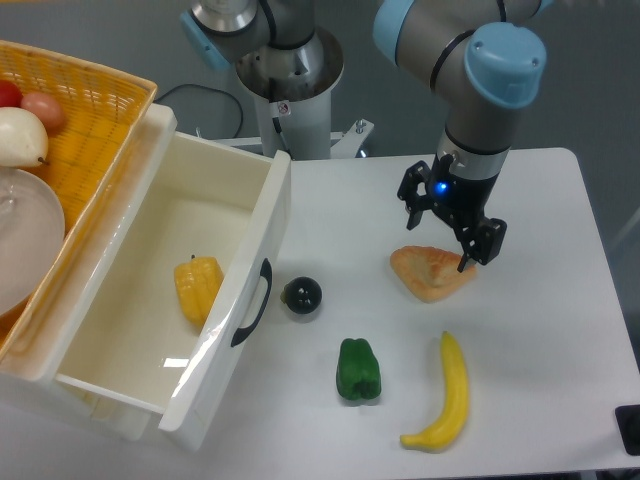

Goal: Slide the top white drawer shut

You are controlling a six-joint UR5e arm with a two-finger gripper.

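Drawer (140,300) pulled out – black ball (301,296) just beside handle; hand (450,232) open above bread (430,272).

Not seeing any text I can actually read here. The only thing that looks like a label is a small white sticker (284,108) sitting on the robot's white base column (296,110) at the far side of the table, and its print is showing up way too tiny and blurry to make out. No brand names, numbers or signs are coming through anywhere else.
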